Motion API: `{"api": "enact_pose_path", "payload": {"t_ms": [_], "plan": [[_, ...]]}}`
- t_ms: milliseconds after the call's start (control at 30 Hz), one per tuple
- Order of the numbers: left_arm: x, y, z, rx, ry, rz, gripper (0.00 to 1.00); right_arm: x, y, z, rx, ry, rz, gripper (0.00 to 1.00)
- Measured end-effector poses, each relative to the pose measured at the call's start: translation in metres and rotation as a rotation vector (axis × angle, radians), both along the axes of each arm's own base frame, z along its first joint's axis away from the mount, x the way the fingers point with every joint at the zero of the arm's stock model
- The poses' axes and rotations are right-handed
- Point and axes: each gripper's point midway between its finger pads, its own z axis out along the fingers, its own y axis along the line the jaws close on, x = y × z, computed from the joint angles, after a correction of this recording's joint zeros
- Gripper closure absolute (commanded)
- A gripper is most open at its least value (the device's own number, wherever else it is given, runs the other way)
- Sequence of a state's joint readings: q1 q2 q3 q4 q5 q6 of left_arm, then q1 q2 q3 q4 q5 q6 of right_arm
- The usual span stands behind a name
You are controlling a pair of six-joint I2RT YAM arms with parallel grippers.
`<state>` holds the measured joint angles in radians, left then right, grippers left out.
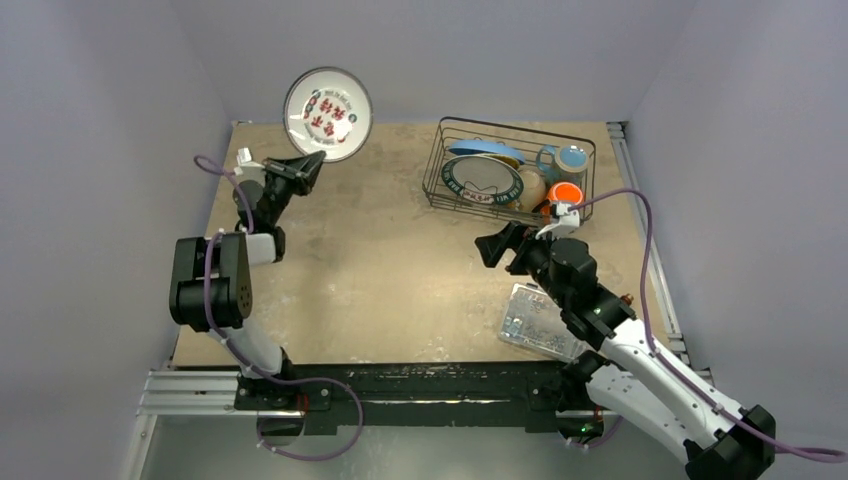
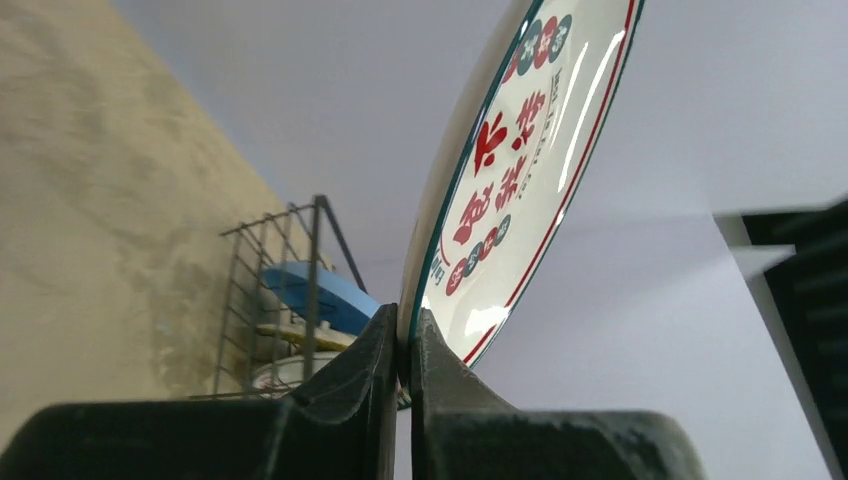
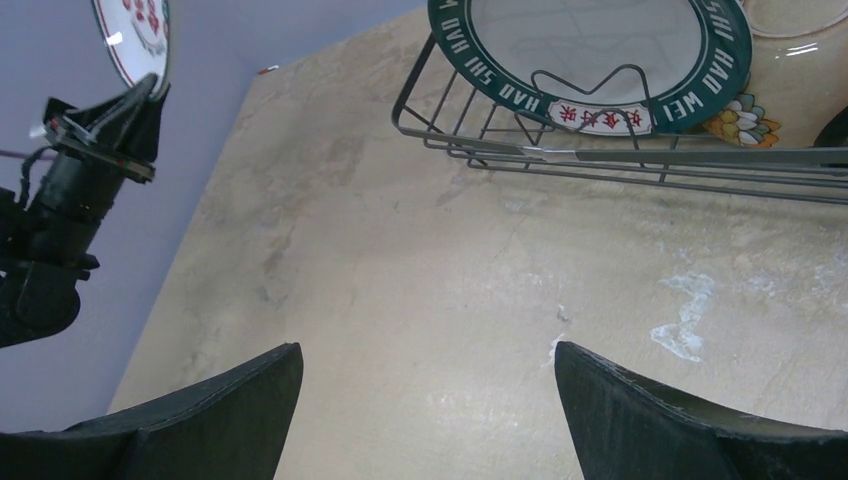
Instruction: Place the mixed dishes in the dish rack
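My left gripper [image 1: 312, 165] is shut on the lower edge of a white plate [image 1: 328, 113] with red characters and a thin green and red rim, held upright in the air over the table's far left corner. In the left wrist view the jaws [image 2: 407, 335] pinch its rim [image 2: 520, 170]. The black wire dish rack [image 1: 510, 125] stands at the back right. It holds a blue plate [image 1: 485, 149], a green-rimmed white plate [image 1: 483, 183], a pale bowl [image 1: 531, 188], an orange cup [image 1: 566, 193] and a light-blue mug [image 1: 571, 158]. My right gripper [image 1: 503, 250] is open and empty in front of the rack.
A clear plastic box [image 1: 535, 322] of small parts lies at the near right under my right arm. The right wrist view shows the rack's front wires [image 3: 600, 155], the green-rimmed plate [image 3: 590, 60] and bare tan tabletop [image 3: 420, 280] between the fingers. Purple walls enclose the table.
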<state>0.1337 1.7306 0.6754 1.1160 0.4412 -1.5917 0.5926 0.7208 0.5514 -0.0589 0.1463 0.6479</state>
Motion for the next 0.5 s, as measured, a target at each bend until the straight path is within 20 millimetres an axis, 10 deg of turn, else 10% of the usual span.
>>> {"api": "enact_pose_path", "payload": {"t_ms": [233,500], "plan": [[-0.047,-0.096,0.098,0.149,-0.334,-0.304,1.00,0.000,0.017,0.021,0.062,-0.069,0.080,0.01],[-0.126,-0.198,0.114,0.262,-0.514,-0.633,1.00,-0.019,0.051,0.080,0.200,-0.266,0.306,0.01]]}}
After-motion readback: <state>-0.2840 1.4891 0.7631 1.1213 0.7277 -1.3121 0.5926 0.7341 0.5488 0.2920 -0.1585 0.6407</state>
